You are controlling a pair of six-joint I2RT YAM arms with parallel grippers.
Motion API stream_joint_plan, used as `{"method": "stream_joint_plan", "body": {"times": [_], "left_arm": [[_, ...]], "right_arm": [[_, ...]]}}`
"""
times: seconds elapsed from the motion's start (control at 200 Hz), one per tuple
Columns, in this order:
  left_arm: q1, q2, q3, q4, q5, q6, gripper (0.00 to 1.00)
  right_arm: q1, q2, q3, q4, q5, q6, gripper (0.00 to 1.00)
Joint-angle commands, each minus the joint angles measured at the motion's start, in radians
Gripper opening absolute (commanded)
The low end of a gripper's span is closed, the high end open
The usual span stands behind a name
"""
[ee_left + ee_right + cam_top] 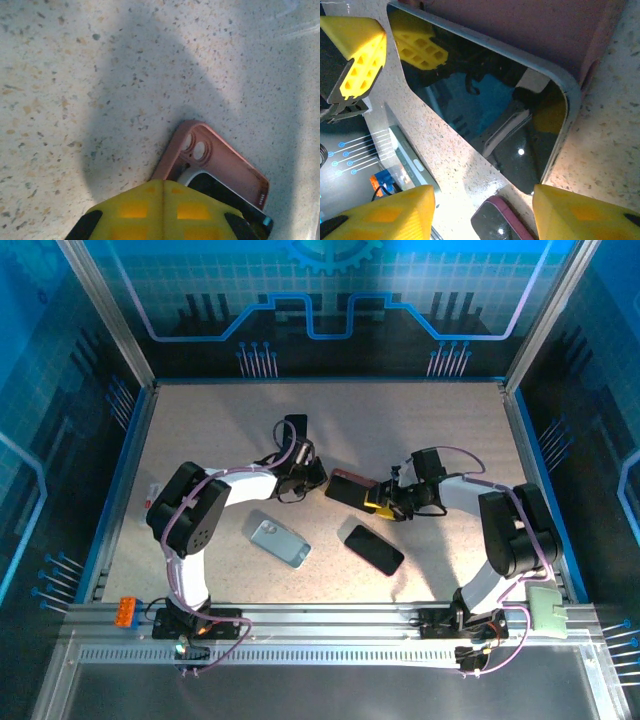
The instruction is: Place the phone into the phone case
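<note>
The speckled surface lies inside blue-walled sides, and both arms reach over it toward the middle: the left arm stretches right and the right arm stretches left, so their ends come close together at the pink case. The case lies flat near the centre of the surface, between the two grippers, with its camera cut-outs at the end by the left gripper. The phone, dark-screened with a silver rim, rests on the case at a slight skew. In the left wrist view one corner of it sits inside the case's rim while pink shows along one side; whether it is fully seated cannot be told. Nearer the arm bases, a black phone lies apart on the surface just right of centre. A pale blue item, phone or case I cannot tell, lies to its left. A small dark camera housing sits on the left arm's wrist. The left gripper has its yellow fingers pressed together with nothing between them, its tip at the near edge of the case and phone. The right gripper has its fingers standing apart, about half spread, with the phone's near corner just above the gap; it clasps nothing.
</note>
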Motion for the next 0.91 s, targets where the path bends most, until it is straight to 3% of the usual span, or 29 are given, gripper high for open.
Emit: {"method": "stream_joint_plan", "body": {"times": [0.0,0.465,0.9], "left_arm": [[-0.006,0.001,-0.028,0.001,0.024,-0.001,0.03],[-0.039,0.020,-0.034,0.023,0.029,-0.021,0.02],[-0.053,0.022,-0.046,0.031,0.034,-0.031,0.03]], "right_arm": [[0.014,0.012,-0.008,-0.010,0.032,-0.020,0.55],[0.012,-0.025,-0.001,-0.067,0.063,-0.050,0.56],[0.013,0.050,-0.021,0.073,0.051,0.011,0.49]]}}
